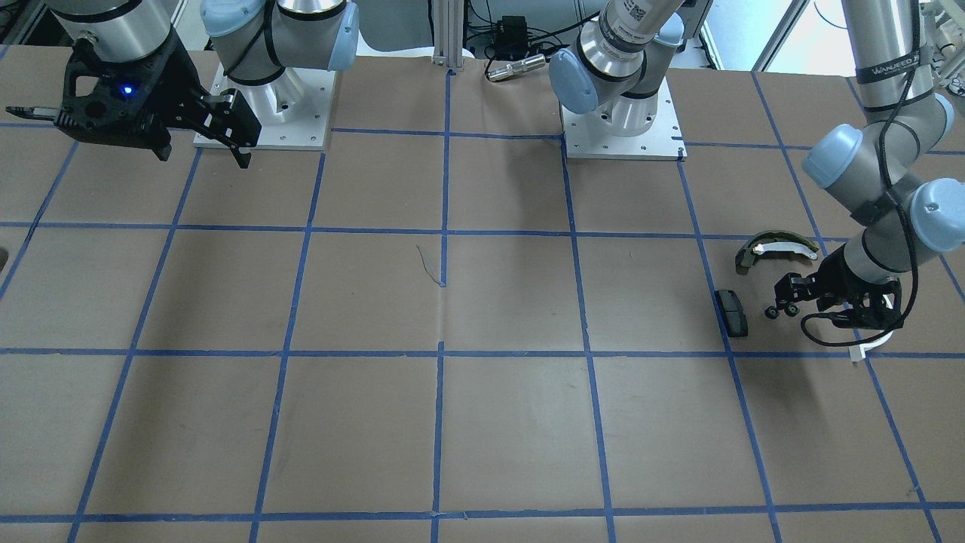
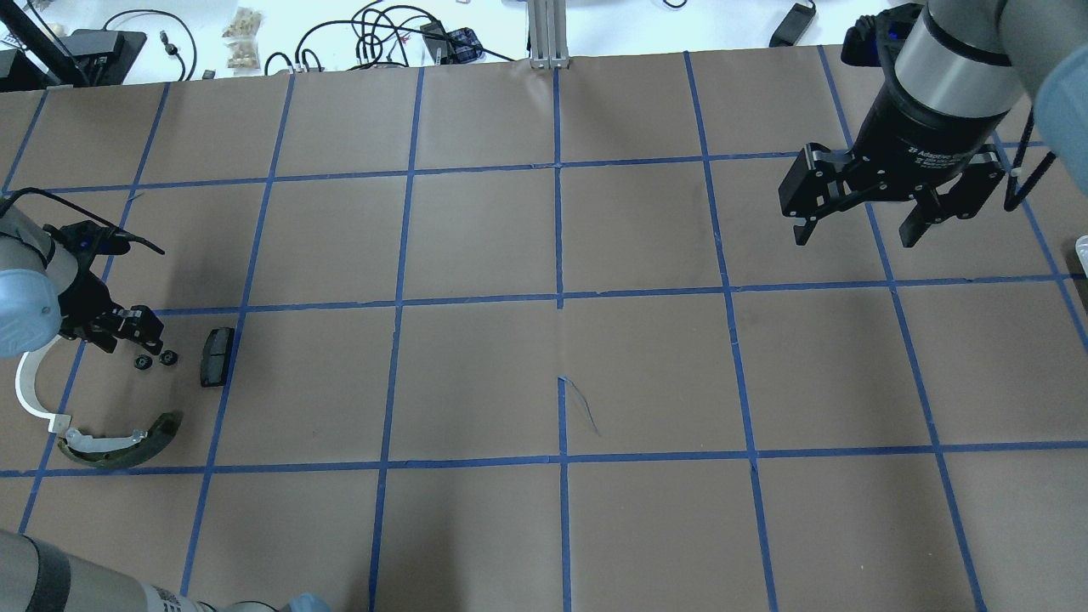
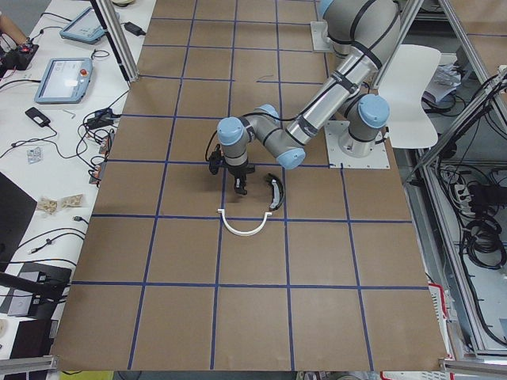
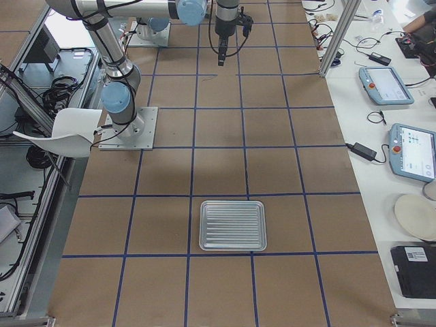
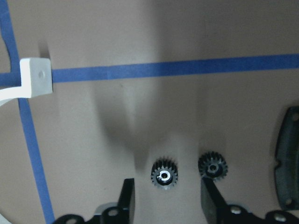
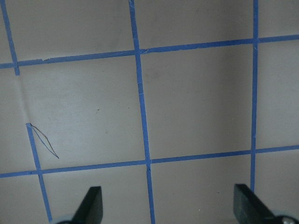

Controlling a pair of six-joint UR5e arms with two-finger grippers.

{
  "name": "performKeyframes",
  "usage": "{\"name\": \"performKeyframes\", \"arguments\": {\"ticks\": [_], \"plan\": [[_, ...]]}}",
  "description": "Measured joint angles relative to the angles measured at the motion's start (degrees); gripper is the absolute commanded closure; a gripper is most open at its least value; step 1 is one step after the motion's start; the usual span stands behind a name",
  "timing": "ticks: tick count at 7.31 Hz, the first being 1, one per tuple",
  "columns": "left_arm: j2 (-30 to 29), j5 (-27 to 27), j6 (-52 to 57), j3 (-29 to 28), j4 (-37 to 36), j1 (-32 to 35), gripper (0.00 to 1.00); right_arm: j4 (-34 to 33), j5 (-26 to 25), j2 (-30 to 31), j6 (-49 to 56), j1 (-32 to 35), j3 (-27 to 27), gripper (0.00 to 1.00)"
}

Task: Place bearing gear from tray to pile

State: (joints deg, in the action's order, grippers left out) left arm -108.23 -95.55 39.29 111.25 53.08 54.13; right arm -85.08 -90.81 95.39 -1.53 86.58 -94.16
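Note:
Two small black bearing gears (image 5: 164, 173) (image 5: 213, 165) lie flat on the paper-covered table. My left gripper (image 5: 168, 198) is open and low over them, the nearer gear lying loose between its fingers (image 5: 126, 198). In the overhead view the gears (image 2: 144, 362) sit in the pile beside the black pad (image 2: 217, 357), the white arc (image 2: 30, 391) and the olive shoe (image 2: 119, 438). The tray (image 4: 232, 225) lies at the table's far right end and looks empty. My right gripper (image 2: 854, 229) is open and empty, high above the table.
Blue tape lines (image 2: 559, 297) grid the brown table. The arm bases (image 1: 622, 128) stand at the robot's edge. Cables and small items (image 2: 399, 38) lie beyond the far edge. The pad also shows in the left wrist view's right edge (image 5: 287, 163).

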Motion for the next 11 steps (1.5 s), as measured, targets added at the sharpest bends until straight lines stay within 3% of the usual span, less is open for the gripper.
{"name": "performKeyframes", "arguments": {"ticks": [1, 4, 5, 8, 11], "plan": [[1.92, 0.89, -1.55, -2.43, 4.88, 1.76, 0.0, 0.07, 0.0, 0.22, -0.19, 0.05, -0.08, 0.0], [9.94, 4.18, -15.47, -15.41, 30.56, 10.41, 0.0, 0.13, 0.43, 0.39, -0.4, 0.16, -0.23, 0.0], [13.03, 5.27, -20.72, -17.94, 34.72, 14.29, 0.0, 0.09, 0.39, 0.36, -0.48, 0.17, -0.31, 0.0], [19.12, 6.17, -34.84, -19.33, 34.2, 29.99, 0.0, 0.1, 0.03, 0.24, -0.71, 0.17, -0.51, 0.0], [20.84, 5.65, -36.97, -18.02, 30.29, 34.13, 0.0, 0.74, 0.02, 0.39, -0.6, 0.17, -0.51, 0.0]]}}
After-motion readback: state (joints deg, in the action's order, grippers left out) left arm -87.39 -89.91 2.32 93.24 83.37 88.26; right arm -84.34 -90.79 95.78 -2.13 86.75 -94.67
